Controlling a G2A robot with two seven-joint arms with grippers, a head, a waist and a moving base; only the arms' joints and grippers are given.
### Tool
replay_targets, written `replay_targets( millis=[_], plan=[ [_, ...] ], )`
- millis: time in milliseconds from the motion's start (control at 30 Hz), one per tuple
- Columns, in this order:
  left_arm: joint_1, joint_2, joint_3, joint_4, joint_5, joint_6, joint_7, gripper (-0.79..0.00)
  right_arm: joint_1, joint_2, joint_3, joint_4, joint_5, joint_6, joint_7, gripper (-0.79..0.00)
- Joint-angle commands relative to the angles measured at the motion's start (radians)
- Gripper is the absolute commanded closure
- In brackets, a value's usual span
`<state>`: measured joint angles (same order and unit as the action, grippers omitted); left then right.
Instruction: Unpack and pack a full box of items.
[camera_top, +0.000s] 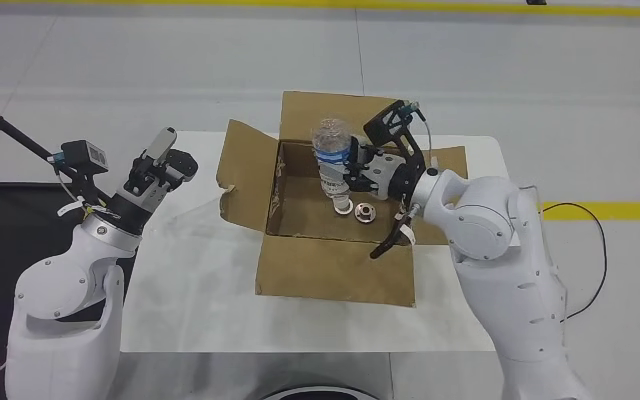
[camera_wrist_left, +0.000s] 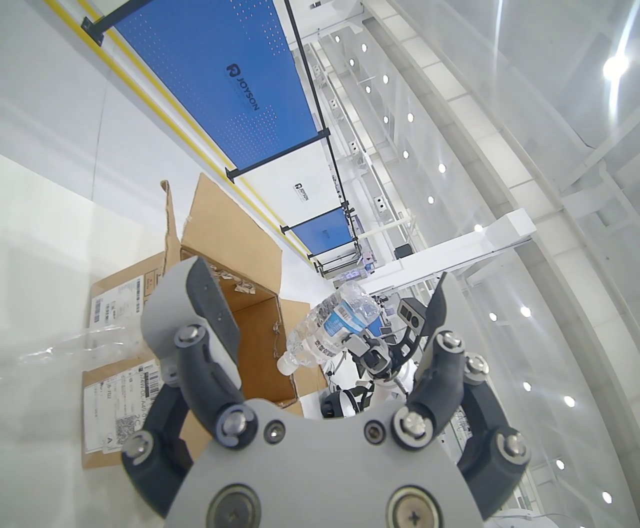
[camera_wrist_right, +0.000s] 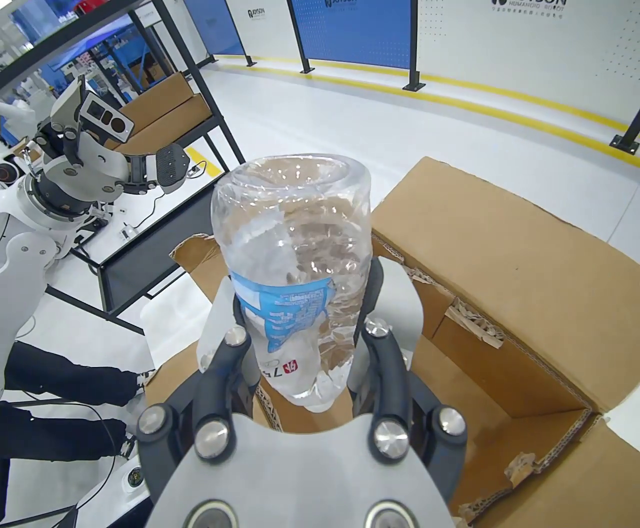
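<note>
The cardboard box (camera_top: 335, 235) stands open on the white table (camera_top: 200, 300), its flaps folded outward on all sides. Above the box's far part, the right gripper (camera_top: 352, 172) holds a clear water bottle (camera_top: 333, 160) with a blue label. Its fingers (camera_wrist_right: 400, 300) are closed against the bottle's lower half, one on each side, just under the label.

The bottle is upside down: its white cap points down into the box and its ribbed base faces up. The long axis is close to upright but not plumb. In the left wrist view the bottle (camera_wrist_left: 332, 327) leans, with the base further from the box's open mouth than the cap. In the right wrist view the base (camera_wrist_right: 295, 175) is the end away from the wrist, and the neck is hidden behind the gripper's body. From the top view I cannot tell whether the cap touches the box floor.

A small round object (camera_top: 362, 211) lies on the box floor just beside the cap end.

The left gripper (camera_top: 172, 155) is off to the left of the box, over the table's left edge and well apart from both box and bottle. Its jaws are spread wide with nothing between them. In its own wrist view the left gripper (camera_wrist_left: 320, 290) faces the box's labelled side (camera_wrist_left: 125, 310). A crumpled sheet of clear plastic film (camera_wrist_left: 50, 345) lies on the table near that side.
</note>
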<state>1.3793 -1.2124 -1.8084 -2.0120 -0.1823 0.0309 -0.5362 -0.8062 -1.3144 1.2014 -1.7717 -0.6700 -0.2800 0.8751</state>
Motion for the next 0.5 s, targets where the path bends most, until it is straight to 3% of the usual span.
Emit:
replay_targets(
  millis=[0, 267, 467],
  plan=[
    [0.0, 0.0, 0.0, 0.0, 0.0, 0.0, 0.0, -0.785, -0.01, 0.001, 0.008, -0.003, 0.007, 0.012, -0.032, 0.0],
    [0.0, 0.0, 0.0, 0.0, 0.0, 0.0, 0.0, -0.785, -0.074, 0.022, 0.155, -0.096, 0.038, 0.071, -0.068, 0.0],
    [0.0, 0.0, 0.0, 0.0, 0.0, 0.0, 0.0, -0.785, -0.121, 0.049, 0.341, -0.177, 0.025, 0.152, -0.002, 0.0]
  ],
)
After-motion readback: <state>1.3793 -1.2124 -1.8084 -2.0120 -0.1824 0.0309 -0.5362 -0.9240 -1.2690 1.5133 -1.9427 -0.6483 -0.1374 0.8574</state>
